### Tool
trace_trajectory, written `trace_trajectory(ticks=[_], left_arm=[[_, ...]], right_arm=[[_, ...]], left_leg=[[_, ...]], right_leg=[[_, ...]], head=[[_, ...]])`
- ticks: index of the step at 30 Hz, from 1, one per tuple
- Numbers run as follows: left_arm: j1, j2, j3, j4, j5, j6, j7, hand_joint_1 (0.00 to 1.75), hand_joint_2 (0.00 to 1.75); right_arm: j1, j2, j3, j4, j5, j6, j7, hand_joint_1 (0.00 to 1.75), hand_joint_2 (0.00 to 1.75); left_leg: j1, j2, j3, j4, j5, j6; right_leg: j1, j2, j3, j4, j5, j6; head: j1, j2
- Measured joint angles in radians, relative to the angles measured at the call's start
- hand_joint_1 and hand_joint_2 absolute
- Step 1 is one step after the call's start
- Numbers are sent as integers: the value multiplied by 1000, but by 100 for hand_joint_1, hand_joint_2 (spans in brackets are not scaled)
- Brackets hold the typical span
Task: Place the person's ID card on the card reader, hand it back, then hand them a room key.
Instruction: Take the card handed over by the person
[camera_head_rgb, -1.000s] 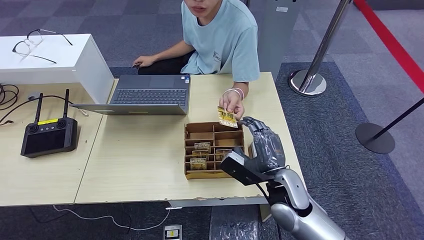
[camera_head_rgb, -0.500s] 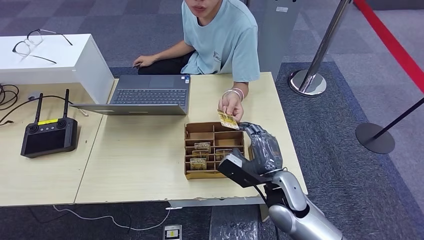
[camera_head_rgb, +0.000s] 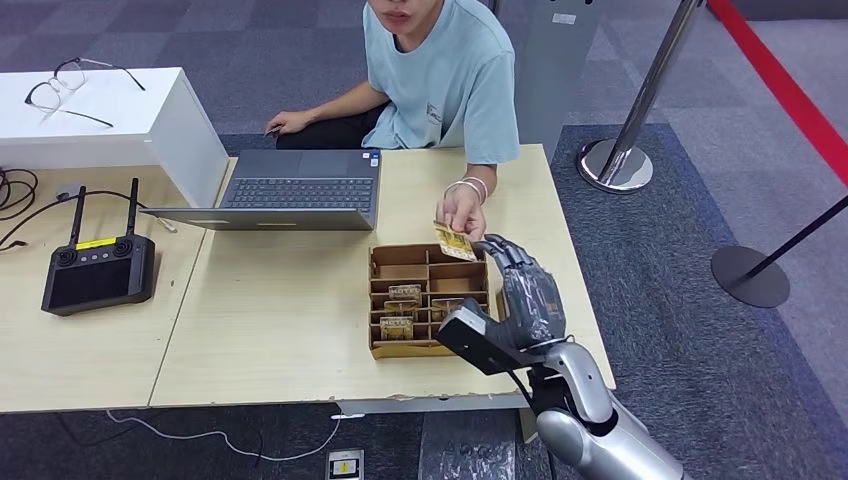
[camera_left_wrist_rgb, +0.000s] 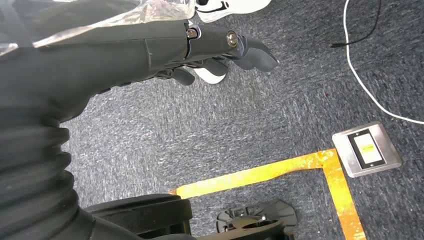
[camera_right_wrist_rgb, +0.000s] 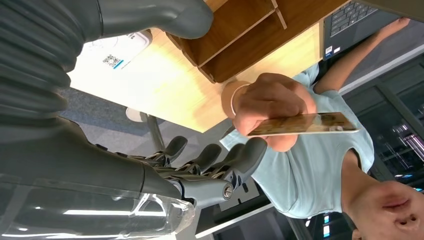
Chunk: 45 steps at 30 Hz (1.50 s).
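Note:
A person's hand (camera_head_rgb: 462, 210) holds a gold card (camera_head_rgb: 455, 241) by one edge over the far right corner of the brown cardboard sorter box (camera_head_rgb: 378, 300). My right hand (camera_head_rgb: 528, 295) is just right of the card, fingers apart and stretched towards it, holding nothing. In the right wrist view the card (camera_right_wrist_rgb: 305, 124) is pinched in the person's fingers (camera_right_wrist_rgb: 270, 102), just beyond my fingertips (camera_right_wrist_rgb: 245, 155), with a small gap between them. Several gold cards (camera_head_rgb: 400, 310) lie in the box's near compartments. My left hand (camera_left_wrist_rgb: 200, 45) hangs over the carpet, fingers loosely extended and empty.
An open laptop (camera_head_rgb: 295, 190) stands behind the box. A black controller with antennas (camera_head_rgb: 98, 270) lies on the left table, near a white stand with glasses (camera_head_rgb: 70, 85). A white pad with a QR code (camera_right_wrist_rgb: 115, 55) lies on the table by my right wrist. Stanchion bases (camera_head_rgb: 615, 165) stand on the right.
My right hand has opened its fingers slightly towards the card. The person's card has dipped a little and still sits in their fingers.

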Motion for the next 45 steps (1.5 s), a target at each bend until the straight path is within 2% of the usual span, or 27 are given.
trace_trajectory(ticks=[13, 21, 29, 32, 34, 41, 45], left_arm=[[0, 0, -1, 0, -5, 0, -2, 0, 175], [0, 0, -7, 0, -20, -1, 0, 0, 175], [0, 0, -8, 0, -21, -2, 0, 0, 175], [0, 0, -9, 0, -21, -2, 0, 0, 175], [0, 0, -9, 0, -21, -2, 1, 0, 175], [0, 0, -9, 0, -21, -3, 2, 0, 175], [0, 0, -9, 0, -20, -2, 1, 0, 175]], right_arm=[[-55, 5, -2, -13, -4, -6, -2, 66, 175], [-117, 33, 8, -25, 2, 15, -15, 56, 175], [-150, 66, 25, -25, 2, 22, -22, 116, 175], [-155, 73, 31, -24, 0, 26, -23, 129, 175], [-156, 76, 35, -21, -6, 25, -24, 122, 175], [-156, 80, 49, -13, -15, 24, -28, 52, 175], [-155, 80, 57, -3, -20, 23, -26, 37, 175]], left_leg=[[0, 0, 0, 0, 0, 0], [0, 0, 0, 0, 0, 0], [0, 0, 0, 0, 0, 0], [0, 0, 0, 0, 0, 0], [0, 0, 0, 0, 0, 0], [0, 0, 0, 0, 0, 0], [0, 0, 0, 0, 0, 0]], right_leg=[[0, 0, 0, 0, 0, 0], [0, 0, 0, 0, 0, 0], [0, 0, 0, 0, 0, 0], [0, 0, 0, 0, 0, 0], [0, 0, 0, 0, 0, 0], [0, 0, 0, 0, 0, 0], [0, 0, 0, 0, 0, 0]], head=[[0, 0], [0, 0], [0, 0], [0, 0], [0, 0], [0, 0], [0, 0]])
